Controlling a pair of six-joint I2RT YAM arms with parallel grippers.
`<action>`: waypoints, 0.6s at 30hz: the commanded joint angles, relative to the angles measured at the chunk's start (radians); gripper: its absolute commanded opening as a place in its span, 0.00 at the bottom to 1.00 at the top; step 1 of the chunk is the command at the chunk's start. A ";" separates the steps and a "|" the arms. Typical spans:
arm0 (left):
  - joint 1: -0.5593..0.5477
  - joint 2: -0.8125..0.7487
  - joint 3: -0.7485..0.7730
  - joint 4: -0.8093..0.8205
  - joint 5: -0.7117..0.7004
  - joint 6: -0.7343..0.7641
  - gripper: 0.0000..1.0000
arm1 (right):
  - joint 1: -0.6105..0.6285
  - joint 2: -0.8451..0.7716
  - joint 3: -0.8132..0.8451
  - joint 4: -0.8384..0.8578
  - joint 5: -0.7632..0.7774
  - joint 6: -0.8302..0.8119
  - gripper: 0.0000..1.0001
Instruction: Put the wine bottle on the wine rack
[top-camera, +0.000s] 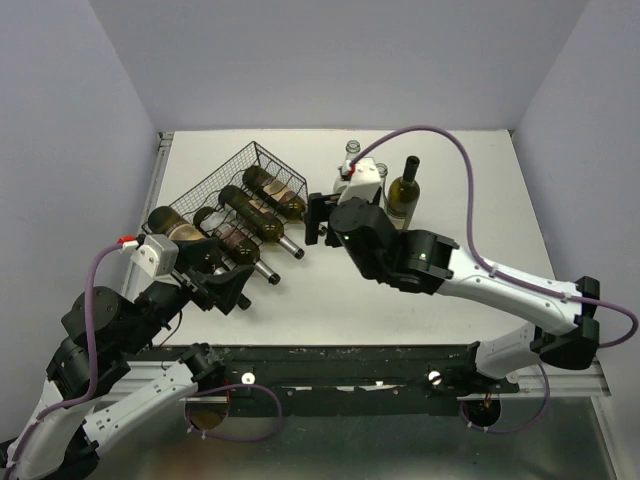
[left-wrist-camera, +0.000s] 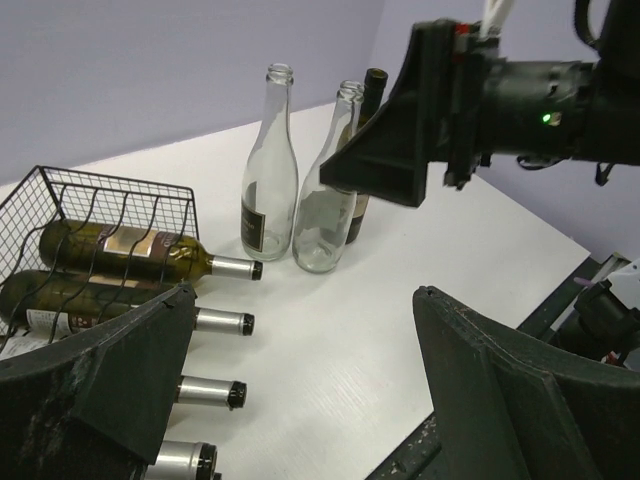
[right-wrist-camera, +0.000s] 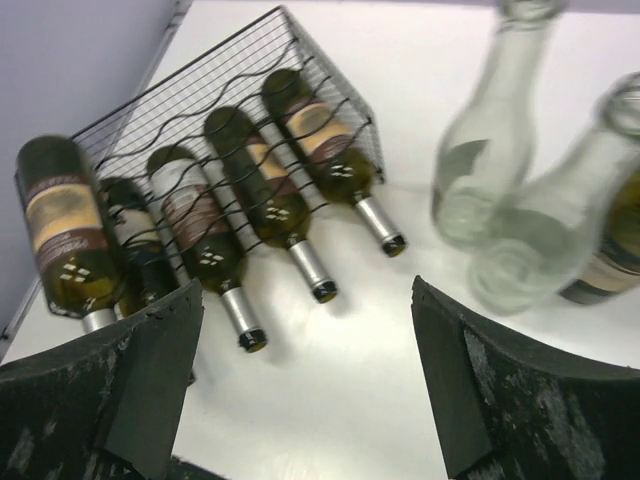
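So, both hands are empty beside the rack: between bottles, I judge.
My right gripper (top-camera: 320, 222) stands wide with nothing between its fingers, just right of the wine rack (top-camera: 232, 168) at the far left of the table (top-camera: 330, 300), close to the necks of the racked bottles (top-camera: 262, 215) lying side by side in its cradles. My left gripper (top-camera: 228, 288) is spread wide too, empty, at the rack's near end. A labelled wine bottle (top-camera: 405, 195) stands upright at the far centre, with two clear bottles (left-wrist-camera: 268, 180) beside it. The next move, I think, calls for reaching my right fingers farther right, closing on that standing bottle without knocking the clear ones, then tipping it into a cradle; I cannot tell which is free.
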 joint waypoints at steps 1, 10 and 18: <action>-0.003 0.035 -0.019 0.062 0.057 -0.021 0.99 | -0.001 -0.132 -0.062 -0.153 0.245 0.034 0.93; -0.004 0.056 -0.090 0.114 0.080 -0.030 0.99 | -0.140 -0.175 -0.105 -0.168 0.197 -0.006 0.97; -0.004 0.078 -0.102 0.108 0.089 -0.031 0.99 | -0.313 -0.046 -0.114 -0.108 0.074 -0.002 0.94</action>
